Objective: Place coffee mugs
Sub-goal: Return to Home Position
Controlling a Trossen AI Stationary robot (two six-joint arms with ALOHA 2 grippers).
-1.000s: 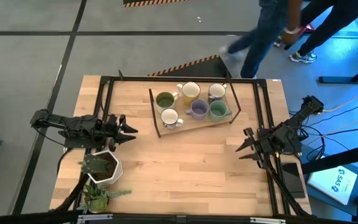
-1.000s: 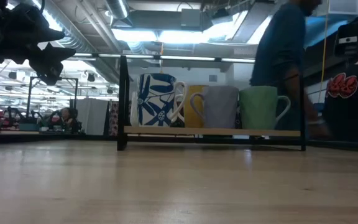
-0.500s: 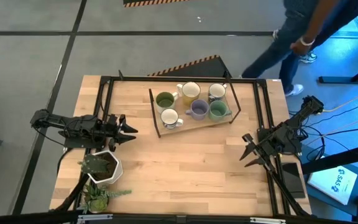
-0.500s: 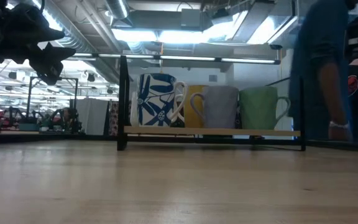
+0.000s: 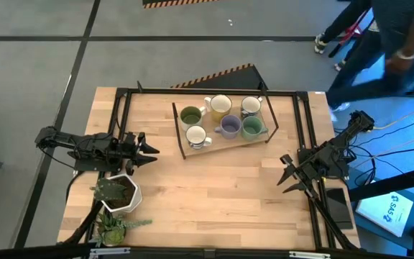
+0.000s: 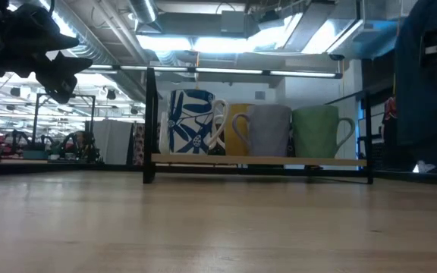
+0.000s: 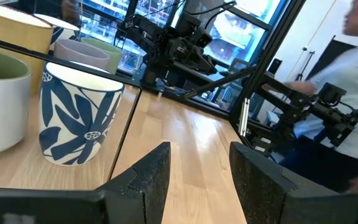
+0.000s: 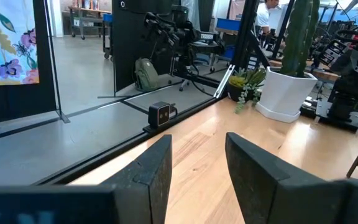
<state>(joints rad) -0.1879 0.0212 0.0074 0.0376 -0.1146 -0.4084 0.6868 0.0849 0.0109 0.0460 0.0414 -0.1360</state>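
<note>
Several coffee mugs stand upright on a wooden tray [image 5: 225, 142] with a black wire frame at the table's far middle: olive green [image 5: 190, 116], cream [image 5: 220, 105], lavender [image 5: 229, 126], teal-green [image 5: 253, 128] and a white one with blue leaves [image 5: 196, 137] [image 7: 79, 121]. The low view shows them in a row [image 6: 190, 122]. My left gripper [image 5: 149, 151] [image 7: 199, 180] hovers open at the left, pointing level toward the tray. My right gripper [image 5: 284, 173] [image 8: 197, 171] hovers open at the right. Neither holds anything.
A white hexagonal plant pot [image 5: 117, 194] and a small green plant [image 5: 113, 226] stand at the near left, just beside my left arm. Black frame rails [image 5: 121, 108] border the table's sides. People [image 5: 387, 43] move beyond the far right corner.
My right gripper has swung its fingertips slightly toward the table's near edge while staying in place. A person beyond the far edge has walked off to the right. The mugs and my left gripper have kept still.
</note>
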